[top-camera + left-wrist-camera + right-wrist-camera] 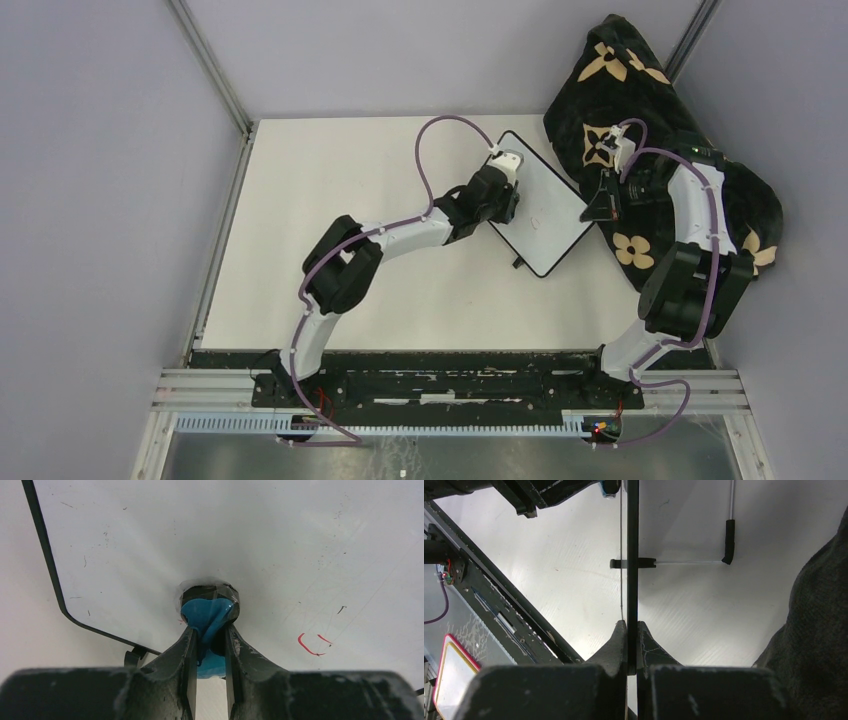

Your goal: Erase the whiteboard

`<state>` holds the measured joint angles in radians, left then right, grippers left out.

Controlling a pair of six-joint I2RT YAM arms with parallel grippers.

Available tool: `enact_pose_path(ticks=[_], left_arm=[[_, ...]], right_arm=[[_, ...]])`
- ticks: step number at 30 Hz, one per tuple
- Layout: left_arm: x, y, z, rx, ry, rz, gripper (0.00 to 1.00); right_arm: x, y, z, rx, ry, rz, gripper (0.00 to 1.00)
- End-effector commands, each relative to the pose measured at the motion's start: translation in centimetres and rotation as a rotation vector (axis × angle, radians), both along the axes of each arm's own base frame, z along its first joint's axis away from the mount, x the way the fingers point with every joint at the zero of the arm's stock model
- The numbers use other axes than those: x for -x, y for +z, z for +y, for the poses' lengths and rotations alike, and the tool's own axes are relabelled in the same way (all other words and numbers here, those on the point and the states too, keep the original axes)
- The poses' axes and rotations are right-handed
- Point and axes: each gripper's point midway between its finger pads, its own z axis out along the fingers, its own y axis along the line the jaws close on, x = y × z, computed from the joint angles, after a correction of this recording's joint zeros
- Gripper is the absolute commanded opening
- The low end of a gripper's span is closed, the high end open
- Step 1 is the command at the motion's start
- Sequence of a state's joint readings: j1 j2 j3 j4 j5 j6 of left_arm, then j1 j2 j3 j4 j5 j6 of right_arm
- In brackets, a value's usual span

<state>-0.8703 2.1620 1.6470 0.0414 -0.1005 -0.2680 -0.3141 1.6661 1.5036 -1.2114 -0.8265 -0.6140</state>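
Note:
The whiteboard (545,205) lies tilted on the table at the back right, black-framed. Its face fills the left wrist view (275,540), mostly white, with a small red mark (310,645) at the lower right. My left gripper (508,185) is over the board's left part, shut on a blue eraser (207,617) whose dark tip presses on the board. My right gripper (603,208) is shut on the board's right edge; in the right wrist view the black frame (632,555) runs edge-on between the fingers (616,642). One black foot (728,540) shows.
A black blanket with tan flowers (660,150) is heaped at the back right, under and behind my right arm. The grey enclosure walls close in on both sides. The black base rail (440,385) runs along the near edge.

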Motion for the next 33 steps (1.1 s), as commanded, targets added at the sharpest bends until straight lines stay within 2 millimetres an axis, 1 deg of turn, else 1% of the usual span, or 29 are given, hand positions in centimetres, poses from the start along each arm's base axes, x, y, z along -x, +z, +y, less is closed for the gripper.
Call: enact_pose_path(ticks=[1,4,8,11,13,15,20,23,25,29,33], left_arm=[[4.3,2.2,-6.2,0.073,-0.129,-0.048,0.03],[6.3,3.0,-8.4,0.091,-0.175,-0.062,0.03],[8.8,3.8,-10.2,0.129,-0.229,-0.071,0.03],[10.3,4.4,-10.9,0.162,-0.253,-0.068,0.03],[11.4,5.1,-11.1,0.187,-0.27,-0.066,0.03],[12.1,5.2,-11.1,0.193,-0.272,-0.071,0.03],[11.0,3.5,-9.6,0.153,-0.221,-0.086,0.03],[9.6,2.2,-8.3,0.129,-0.184,-0.086,0.03],[8.3,1.5,-7.1,0.114,-0.152,-0.08,0.03],[5.7,0.0,-4.0,0.067,-0.084,-0.077,0.03],[3.3,-0.6,-1.0,0.042,-0.028,-0.073,0.03]], right_arm=[[0.4,1.5,1.4,-0.037,0.058,-0.031,0.01],[0.5,1.5,1.4,-0.04,0.059,-0.031,0.01],[0.6,1.7,1.7,-0.054,0.068,-0.029,0.01],[0.7,2.0,1.8,-0.062,0.072,-0.03,0.01],[0.6,2.0,1.8,-0.065,0.072,-0.031,0.0],[0.7,2.1,1.8,-0.065,0.071,-0.031,0.0],[0.8,2.3,1.9,-0.066,0.075,-0.036,0.0],[0.9,2.3,1.9,-0.065,0.077,-0.035,0.01],[1.0,2.4,1.9,-0.064,0.077,-0.038,0.01],[0.9,2.4,1.9,-0.064,0.077,-0.039,0.01],[0.8,2.3,1.9,-0.067,0.077,-0.035,0.01]])
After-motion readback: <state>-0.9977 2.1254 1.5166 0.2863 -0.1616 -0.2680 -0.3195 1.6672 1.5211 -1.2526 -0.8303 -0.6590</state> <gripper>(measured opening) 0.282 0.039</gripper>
